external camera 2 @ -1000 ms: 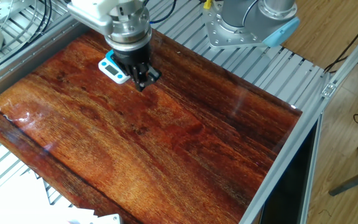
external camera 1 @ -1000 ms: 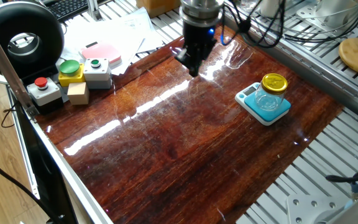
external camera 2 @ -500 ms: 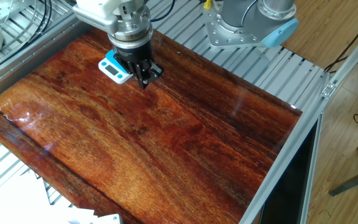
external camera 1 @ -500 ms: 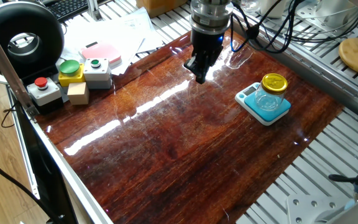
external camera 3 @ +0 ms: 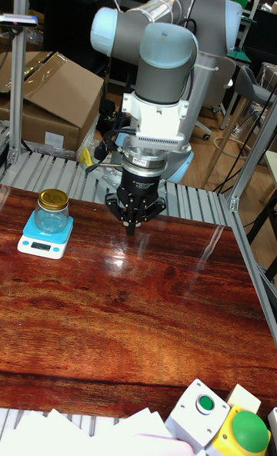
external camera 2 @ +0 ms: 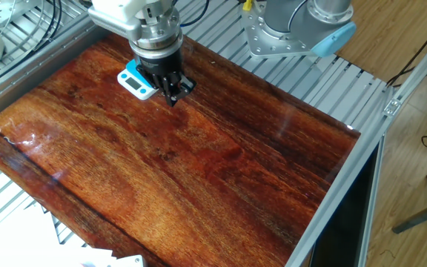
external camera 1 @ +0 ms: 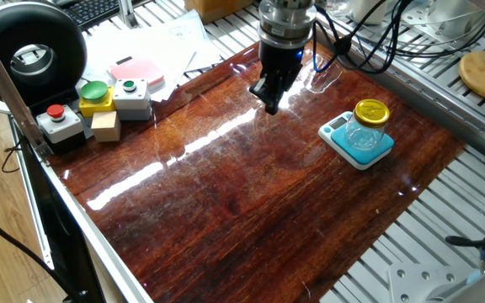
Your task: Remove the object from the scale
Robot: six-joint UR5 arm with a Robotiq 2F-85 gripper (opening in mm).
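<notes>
The object, a small clear glass jar with a yellow lid, stands upright on the teal-topped scale at the right of the wooden table. Jar and scale also show at the left of the tall fixed view. My gripper hovers over the middle of the table, well left of the jar and apart from it, fingers together and empty. In the other fixed view the gripper hides the jar, and only a corner of the scale shows. The tall view shows the gripper pointing straight down.
At the left edge stand a red-button box, a yellow box with a green button, a grey button box and a wooden block. Behind them lie a pink-and-white device and papers. Cables hang behind the gripper.
Over the last second the gripper shifted slightly toward the scale side. It has held still for the last half second. Jar and scale have not moved.
</notes>
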